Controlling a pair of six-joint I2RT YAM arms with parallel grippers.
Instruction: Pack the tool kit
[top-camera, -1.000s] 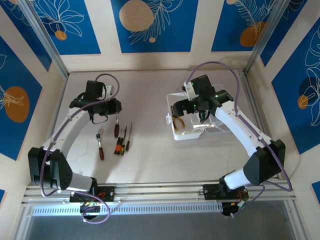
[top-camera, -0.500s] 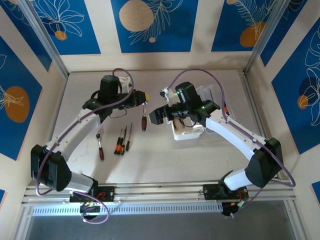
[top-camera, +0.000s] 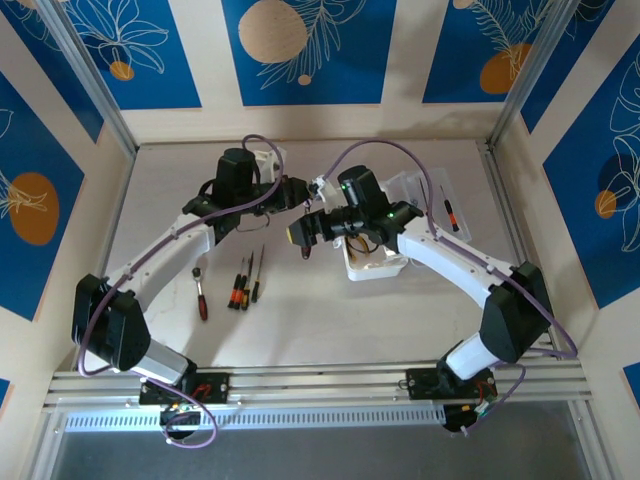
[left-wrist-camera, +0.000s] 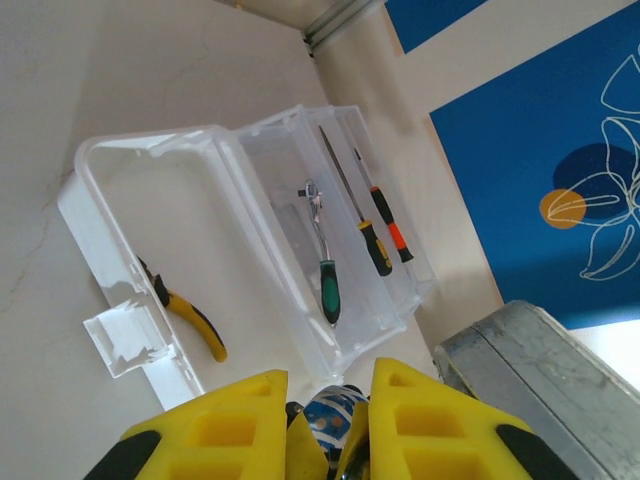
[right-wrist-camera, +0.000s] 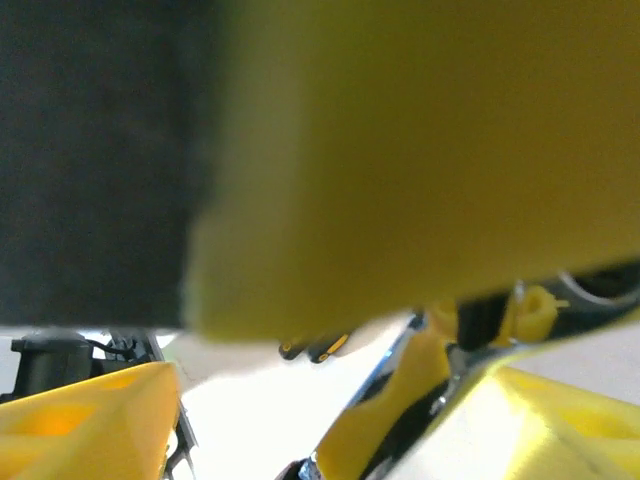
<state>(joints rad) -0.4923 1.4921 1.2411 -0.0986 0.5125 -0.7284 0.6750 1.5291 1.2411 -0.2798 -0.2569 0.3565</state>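
Where my left claw (left-wrist-camera: 328, 388) hangs: nearly shut, I see it pinching the red-handled ratchet (top-camera: 305, 248) by its metal head.
Right claw (top-camera: 298, 234): close against that ratchet; it is mostly open; I cannot tell whether it is closing.
Tool case (top-camera: 375, 262): open, just right of both claws, pliers (left-wrist-camera: 188, 312) inside.

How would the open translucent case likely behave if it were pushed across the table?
The case looks thin-walled and light, so it would probably slide easily. Lying opened flat, it seems unlikely to tip. The loose ratchet and pliers inside would probably shift.
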